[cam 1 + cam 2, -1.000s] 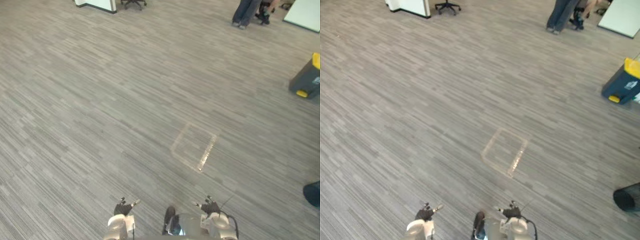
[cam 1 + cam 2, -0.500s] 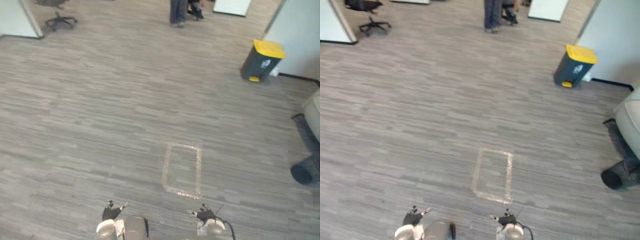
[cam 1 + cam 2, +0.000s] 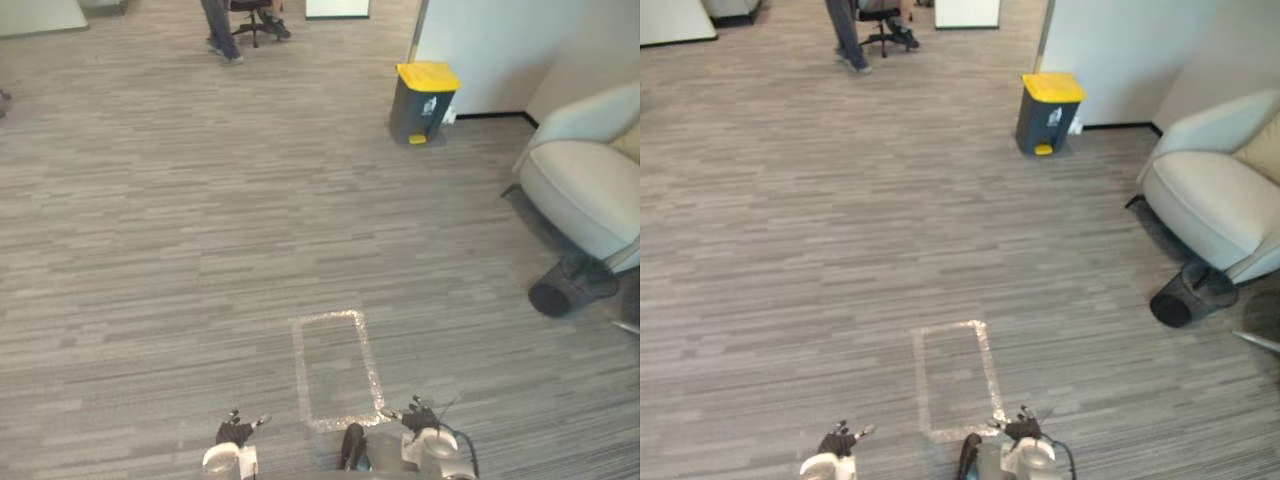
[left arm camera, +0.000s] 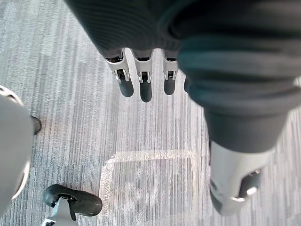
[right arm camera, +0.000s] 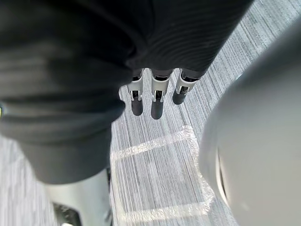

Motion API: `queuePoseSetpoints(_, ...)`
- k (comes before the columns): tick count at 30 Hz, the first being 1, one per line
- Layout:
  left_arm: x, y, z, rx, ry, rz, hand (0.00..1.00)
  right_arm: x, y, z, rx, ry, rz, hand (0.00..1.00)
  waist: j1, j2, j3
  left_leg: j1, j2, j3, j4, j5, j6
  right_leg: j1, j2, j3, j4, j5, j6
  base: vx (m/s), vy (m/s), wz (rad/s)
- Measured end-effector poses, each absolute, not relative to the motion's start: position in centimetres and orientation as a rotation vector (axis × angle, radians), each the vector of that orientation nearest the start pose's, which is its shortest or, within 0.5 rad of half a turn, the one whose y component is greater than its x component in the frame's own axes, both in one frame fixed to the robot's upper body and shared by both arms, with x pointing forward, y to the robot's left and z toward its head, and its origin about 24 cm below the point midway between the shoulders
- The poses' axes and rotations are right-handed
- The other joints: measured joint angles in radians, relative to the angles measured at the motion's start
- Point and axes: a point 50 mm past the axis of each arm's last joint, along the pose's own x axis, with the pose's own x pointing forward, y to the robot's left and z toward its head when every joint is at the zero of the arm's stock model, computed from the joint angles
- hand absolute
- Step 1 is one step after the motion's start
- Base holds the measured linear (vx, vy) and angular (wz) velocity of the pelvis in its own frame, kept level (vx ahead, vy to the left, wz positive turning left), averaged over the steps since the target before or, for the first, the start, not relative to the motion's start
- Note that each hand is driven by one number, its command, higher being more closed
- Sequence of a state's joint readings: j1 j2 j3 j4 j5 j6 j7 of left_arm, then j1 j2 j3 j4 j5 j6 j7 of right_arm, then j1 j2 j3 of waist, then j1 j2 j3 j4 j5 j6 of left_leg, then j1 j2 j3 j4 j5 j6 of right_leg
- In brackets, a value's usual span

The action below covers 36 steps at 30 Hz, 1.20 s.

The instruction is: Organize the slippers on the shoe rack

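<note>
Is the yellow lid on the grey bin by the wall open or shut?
Shut. The yellow lid lies flat across the top of the upright bin, and none of its inside shows.

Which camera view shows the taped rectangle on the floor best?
The left eye view: the taped rectangle lies whole on the carpet, with all four sides visible from above. The right eye view shows almost the same. The wrist views catch it closer, but each cuts off part of the outline.
</note>
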State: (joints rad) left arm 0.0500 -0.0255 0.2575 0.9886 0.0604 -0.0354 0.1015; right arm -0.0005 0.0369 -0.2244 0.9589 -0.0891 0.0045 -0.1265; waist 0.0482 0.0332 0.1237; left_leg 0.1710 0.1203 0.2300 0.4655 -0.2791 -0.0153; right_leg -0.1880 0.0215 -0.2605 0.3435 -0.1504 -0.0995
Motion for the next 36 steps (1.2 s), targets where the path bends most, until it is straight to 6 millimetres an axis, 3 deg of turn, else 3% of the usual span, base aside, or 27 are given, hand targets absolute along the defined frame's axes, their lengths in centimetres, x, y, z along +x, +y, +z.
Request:
queuePoseSetpoints(1, 11.8, 18.4, -15.3, -0.051, 0.996, 0.326, 0.00, 13.9, -16.9, -14.8, -0.007, 0.983, -0.248, 0.00, 0.003, 0.000, 0.006, -0.132, 0.052, -0.057, 0.317, 0.075, -0.045, 0.071, 0.033, 0.022, -0.045, -0.010, -0.015, 0.42, -0.126, -0.30)
queuePoseSetpoints(3, 11.8, 18.8, -15.2, -0.050, 0.990, 0.342, 0.00, 13.7, -16.6, -14.9, -0.016, 0.991, -0.228, 0.00, 0.009, -0.002, 0.010, -0.204, 0.082, -0.075, 0.492, 0.069, -0.039, 0.126, 0.053, 0.049, -0.067, -0.027, -0.032, 0.30, -0.050, -0.59)
queuePoseSetpoints(4, 11.5, 19.1, -15.2, -0.050, 0.987, 0.354, 0.00, 13.6, -16.2, -15.0, -0.018, 0.996, -0.211, 0.00, 0.013, -0.016, 0.016, -0.265, 0.092, -0.078, 0.565, 0.050, -0.040, 0.180, 0.061, 0.080, -0.085, -0.047, -0.040, 0.27, -0.028, -0.61)
queuePoseSetpoints(5, 11.6, 19.2, -15.1, -0.048, 0.983, 0.355, 0.00, 13.6, -16.1, -15.0, -0.017, 0.996, -0.209, 0.00, 0.014, -0.023, 0.019, -0.280, 0.093, -0.077, 0.568, 0.044, -0.037, 0.193, 0.062, 0.088, -0.091, -0.051, -0.042, 0.37, -0.026, -0.70)
queuePoseSetpoints(8, 11.9, 19.2, -14.8, -0.050, 0.954, 0.359, 0.00, 13.4, -16.1, -15.1, -0.016, 1.012, -0.207, 0.00, 0.023, -0.037, 0.016, -0.361, 0.090, -0.045, 0.411, -0.018, -0.027, 0.271, 0.052, 0.174, -0.132, -0.058, -0.016, 0.29, 0.049, -0.75)
queuePoseSetpoints(10, 12.1, 19.2, -14.7, -0.051, 0.946, 0.359, 0.00, 13.3, -16.1, -15.1, -0.012, 1.014, -0.213, 0.00, 0.024, -0.038, 0.019, -0.390, 0.043, -0.082, 0.219, -0.034, -0.032, 0.316, 0.029, 0.226, -0.157, -0.065, 0.004, 0.36, 0.172, -0.73)
queuePoseSetpoints(11, 12.2, 19.2, -14.7, -0.050, 0.941, 0.359, 0.00, 13.3, -16.1, -15.1, -0.007, 1.016, -0.219, 0.00, 0.027, -0.041, 0.018, -0.401, -0.005, -0.141, 0.089, -0.021, -0.041, 0.330, 0.007, 0.253, -0.168, -0.073, 0.022, 0.37, 0.230, -0.68)
queuePoseSetpoints(12, 12.2, 19.1, -14.7, -0.053, 0.939, 0.357, 0.00, 13.2, -16.3, -15.2, 0.001, 1.018, -0.232, 0.00, 0.033, -0.040, 0.015, -0.396, -0.045, -0.210, -0.054, 0.040, -0.041, 0.335, -0.010, 0.287, -0.175, -0.086, 0.046, 0.44, 0.289, -0.70)
queuePoseSetpoints(13, 12.1, 18.9, -14.8, -0.058, 0.941, 0.355, 0.00, 13.2, -16.4, -15.2, -0.002, 1.018, -0.234, 0.00, 0.035, -0.033, 0.011, -0.396, -0.052, -0.241, -0.105, 0.069, -0.039, 0.336, -0.011, 0.302, -0.175, -0.094, 0.058, 0.35, 0.303, -0.85)
queuePoseSetpoints(14, 11.8, 18.6, -14.9, -0.074, 0.946, 0.362, 0.00, 13.0, -16.5, -15.2, -0.005, 1.022, -0.235, 0.00, 0.046, -0.014, 0.001, -0.387, -0.053, -0.253, -0.133, 0.190, -0.049, 0.343, -0.009, 0.341, -0.175, -0.109, 0.084, 0.37, 0.333, -0.88)
queuePoseSetpoints(15, 11.9, 19.1, -14.8, -0.066, 0.942, 0.369, 0.00, 12.7, -15.8, -15.4, 0.009, 1.036, -0.225, 0.00, 0.054, -0.047, -0.008, -0.367, -0.065, -0.196, -0.138, 0.169, -0.035, 0.347, -0.042, 0.378, -0.170, -0.108, 0.104, 0.39, 0.332, -0.86)
queuePoseSetpoints(17, 11.9, 19.5, -14.8, -0.055, 0.942, 0.372, 0.00, 12.3, -15.6, -15.6, 0.009, 1.054, -0.215, 0.00, 0.059, -0.067, -0.011, -0.334, -0.075, -0.137, -0.139, 0.138, -0.012, 0.344, -0.072, 0.400, -0.152, -0.099, 0.122, 0.32, 0.295, -0.85)
queuePoseSetpoints(20, 11.9, 19.4, -14.9, -0.052, 0.955, 0.364, 0.00, 12.3, -15.6, -15.6, 0.011, 1.053, -0.221, 0.00, 0.061, -0.065, -0.009, -0.252, -0.080, -0.037, -0.161, 0.097, 0.017, 0.284, -0.094, 0.408, 0.013, -0.103, 0.151, 0.21, 0.235, -0.97)
queuePoseSetpoints(22, 11.8, 19.2, -15.0, -0.041, 0.970, 0.344, 0.00, 12.8, -15.7, -15.3, 0.011, 1.026, -0.218, 0.00, 0.060, -0.056, -0.001, -0.176, -0.074, 0.047, -0.190, 0.087, 0.031, 0.136, -0.113, 0.366, 0.305, -0.101, 0.203, 0.17, 0.204, -1.07)
queuePoseSetpoints(25, 11.3, 19.3, -15.3, -0.038, 0.992, 0.346, 0.00, 12.9, -15.8, -15.2, 0.012, 1.019, -0.218, 0.00, 0.046, -0.050, 0.000, -0.106, -0.074, 0.093, -0.230, 0.087, 0.032, 0.102, -0.154, 0.218, 0.307, -0.120, 0.182, 0.12, 0.096, -0.57)
queuePoseSetpoints(28, 10.9, 20.0, -15.3, -0.024, 0.999, 0.356, 0.00, 12.7, -15.7, -15.5, 0.017, 1.041, -0.217, 0.00, 0.048, -0.083, -0.017, -0.072, -0.092, 0.112, -0.283, 0.090, 0.020, 0.089, -0.157, 0.068, 0.063, -0.048, 0.144, 0.11, -0.017, -0.44)
queuePoseSetpoints(29, 11.0, 19.9, -15.4, -0.028, 1.005, 0.354, 0.00, 12.6, -16.1, -15.6, 0.015, 1.053, -0.228, 0.00, 0.046, -0.079, -0.020, -0.072, -0.099, 0.077, -0.295, 0.097, 0.009, 0.110, -0.146, 0.059, 0.003, -0.048, 0.130, 0.10, -0.108, -0.60)
queuePoseSetpoints(30, 11.1, 19.4, -15.5, -0.021, 1.019, 0.327, 0.00, 12.6, -16.7, -15.6, 0.003, 1.059, -0.238, 0.00, 0.040, -0.053, -0.013, -0.068, -0.091, 0.002, -0.304, 0.099, 0.006, 0.139, -0.119, 0.066, -0.061, -0.021, 0.114, 0.09, -0.116, -0.53)
queuePoseSetpoints(33, 10.8, 18.6, -15.8, -0.033, 1.038, 0.309, 0.00, 12.1, -18.5, -15.6, -0.003, 1.065, -0.296, 0.00, 0.025, -0.014, -0.021, -0.065, -0.064, -0.022, -0.298, 0.095, -0.005, 0.181, -0.076, 0.094, -0.163, 0.027, 0.109, 0.05, -0.072, -0.34)
queuePoseSetpoints(35, 10.9, 18.3, -15.8, -0.042, 1.032, 0.307, 0.00, 11.8, -18.9, -15.7, 0.001, 1.072, -0.321, 0.00, 0.021, -0.010, -0.016, -0.074, -0.032, -0.021, -0.226, 0.067, -0.041, 0.211, -0.057, 0.109, -0.200, 0.034, 0.106, 0.05, -0.074, -0.24)
queuePoseSetpoints(36, 11.2, 18.5, -15.6, -0.037, 1.018, 0.312, 0.00, 11.7, -18.8, -15.7, 0.001, 1.073, -0.321, 0.00, 0.023, -0.018, -0.011, -0.112, -0.010, -0.022, -0.108, 0.049, -0.051, 0.227, -0.048, 0.123, -0.211, 0.031, 0.101, 0.04, -0.082, -0.37)
